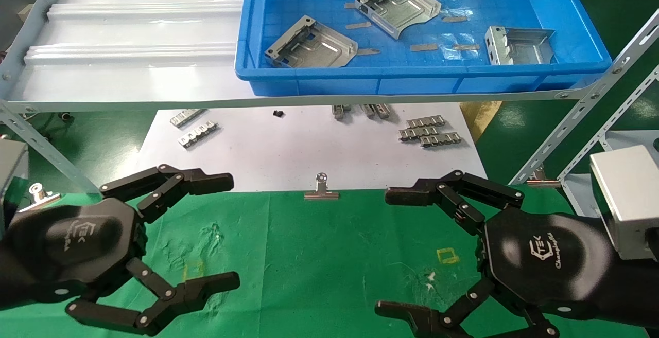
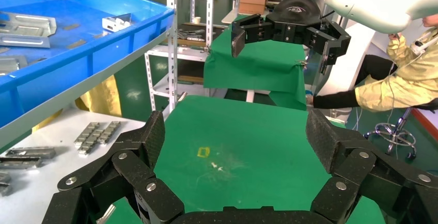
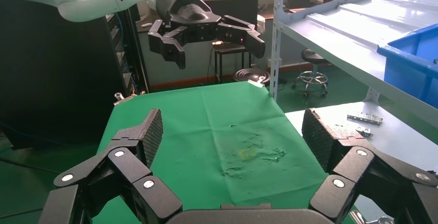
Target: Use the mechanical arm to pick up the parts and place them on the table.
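Three grey sheet-metal parts lie in a blue tray (image 1: pixel 412 78) on the white shelf: one at the left (image 1: pixel 311 46), one at the back (image 1: pixel 399 4), one at the right (image 1: pixel 520 45). All three of them also show in the left wrist view (image 2: pixel 26 25). My left gripper (image 1: pixel 230 231) is open and empty above the green table (image 1: pixel 329 255) at the near left. My right gripper (image 1: pixel 387 252) is open and empty above it at the near right. Both are about level with and in front of the tray. The wrist views show the left gripper (image 2: pixel 237 136) and the right gripper (image 3: pixel 232 131) over bare cloth.
A white paper sheet (image 1: pixel 309 147) lies under the shelf with ribbed metal strips (image 1: pixel 427 132) and a binder clip (image 1: pixel 322 189) at its edge. The white ribbed shelf (image 1: pixel 128 34) and its slanted metal struts (image 1: pixel 582 127) stand over the table's back. A yellow square outline (image 1: pixel 447 255) marks the cloth.
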Controlling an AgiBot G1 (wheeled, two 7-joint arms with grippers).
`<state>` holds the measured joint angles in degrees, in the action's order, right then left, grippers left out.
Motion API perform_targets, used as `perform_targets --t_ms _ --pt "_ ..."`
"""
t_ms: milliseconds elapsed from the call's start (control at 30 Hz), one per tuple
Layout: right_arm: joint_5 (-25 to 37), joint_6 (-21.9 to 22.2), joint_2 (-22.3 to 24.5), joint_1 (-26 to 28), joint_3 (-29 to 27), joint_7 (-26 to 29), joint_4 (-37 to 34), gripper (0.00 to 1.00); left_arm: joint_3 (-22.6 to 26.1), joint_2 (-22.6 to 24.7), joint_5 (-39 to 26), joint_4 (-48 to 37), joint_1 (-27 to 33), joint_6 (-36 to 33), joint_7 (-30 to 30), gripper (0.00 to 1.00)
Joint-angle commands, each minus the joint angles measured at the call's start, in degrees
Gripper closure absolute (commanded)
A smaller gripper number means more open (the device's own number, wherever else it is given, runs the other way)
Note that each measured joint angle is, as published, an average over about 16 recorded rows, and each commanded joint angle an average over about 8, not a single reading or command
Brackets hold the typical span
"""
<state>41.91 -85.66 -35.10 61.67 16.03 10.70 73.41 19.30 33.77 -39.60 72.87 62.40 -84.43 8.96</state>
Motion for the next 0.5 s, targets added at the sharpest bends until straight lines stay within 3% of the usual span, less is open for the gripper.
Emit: perform_targets --t_ms 33,133,400,500 --pt "0.0 0.0 0.0 0.0 0.0 0.0 0.0 0.0 0.0 0.0 0.0 0.0 0.0 0.0 0.0 0.0" --pt "0.0 0.0 0.0 0.0 0.0 0.0 0.0 0.0 0.0 0.0 0.0 0.0 0.0 0.0 0.0 0.0" --pt "0.0 0.0 0.0 0.0 0.0 0.0 0.0 0.0 0.0 0.0 0.0 0.0 0.0 0.0 0.0 0.98" --pt "0.0 0.0 0.0 0.0 0.0 0.0 0.0 0.0 0.0 0.0 0.0 0.0 0.0 0.0 0.0 1.0"
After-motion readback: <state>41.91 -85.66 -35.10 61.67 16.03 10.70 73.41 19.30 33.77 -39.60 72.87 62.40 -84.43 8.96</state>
